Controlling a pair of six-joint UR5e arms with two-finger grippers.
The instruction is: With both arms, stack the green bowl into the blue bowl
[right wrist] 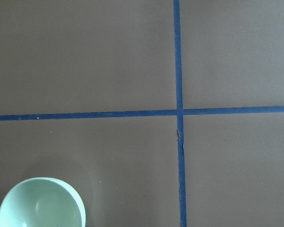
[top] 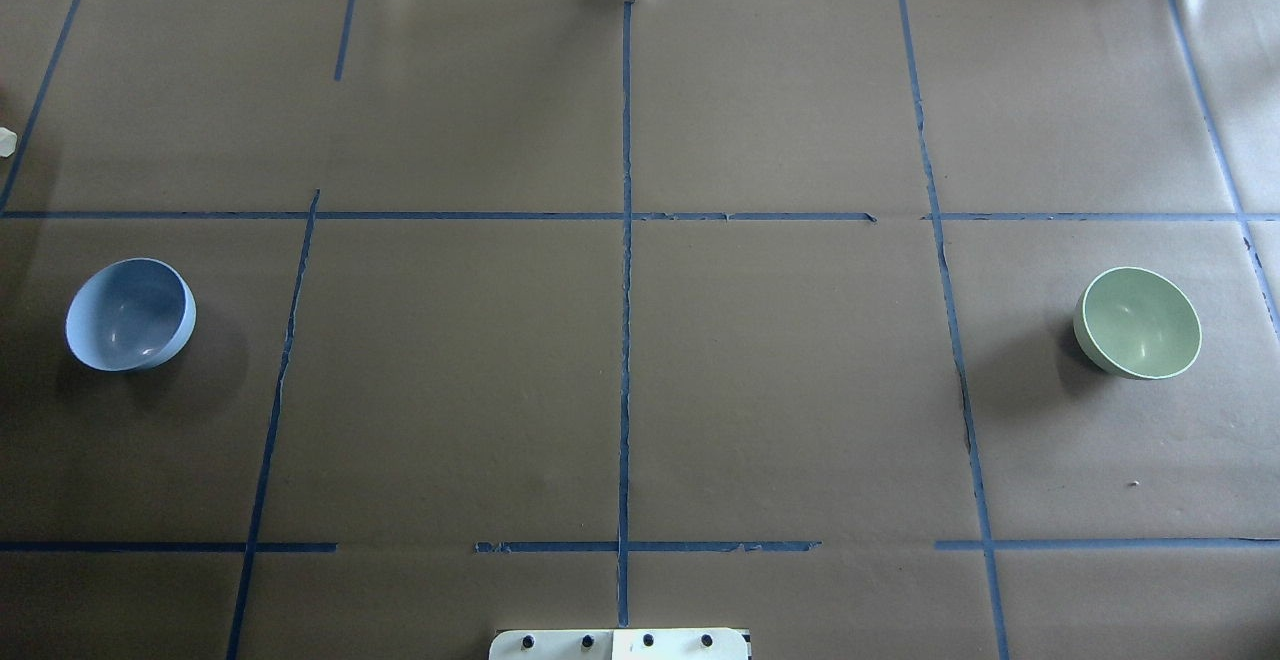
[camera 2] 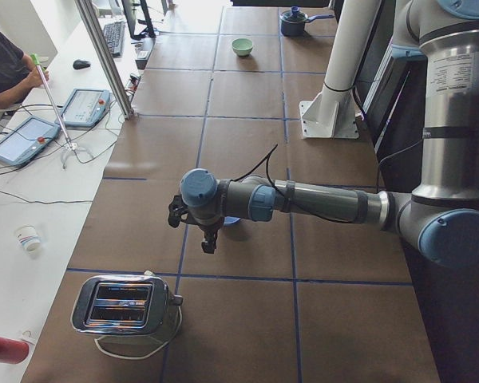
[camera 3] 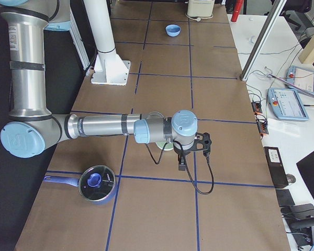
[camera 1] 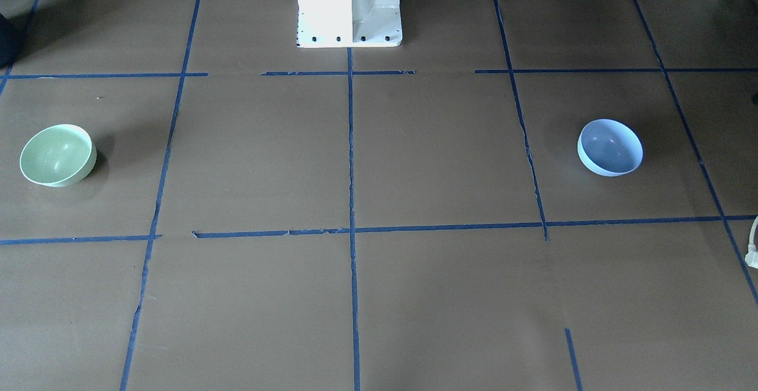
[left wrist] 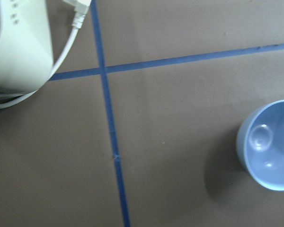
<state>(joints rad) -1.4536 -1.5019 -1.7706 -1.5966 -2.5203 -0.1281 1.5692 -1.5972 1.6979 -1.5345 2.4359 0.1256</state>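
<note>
The green bowl [top: 1140,323] sits on the counter [top: 450,390] down beside our right end effector [camera 3: 181,167] and the blue bowl [top: 130,315] down beside our left end effector [camera 2: 209,247], likely one each to grab, and both end effectors are open.

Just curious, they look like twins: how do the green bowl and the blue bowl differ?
Colour: the green bowl is pale mint, the blue bowl pale periwinkle. Place: the green bowl stands on the table far toward the robot's right, the blue bowl far toward its left. Both are round, upright, empty and look equal in size.
</note>
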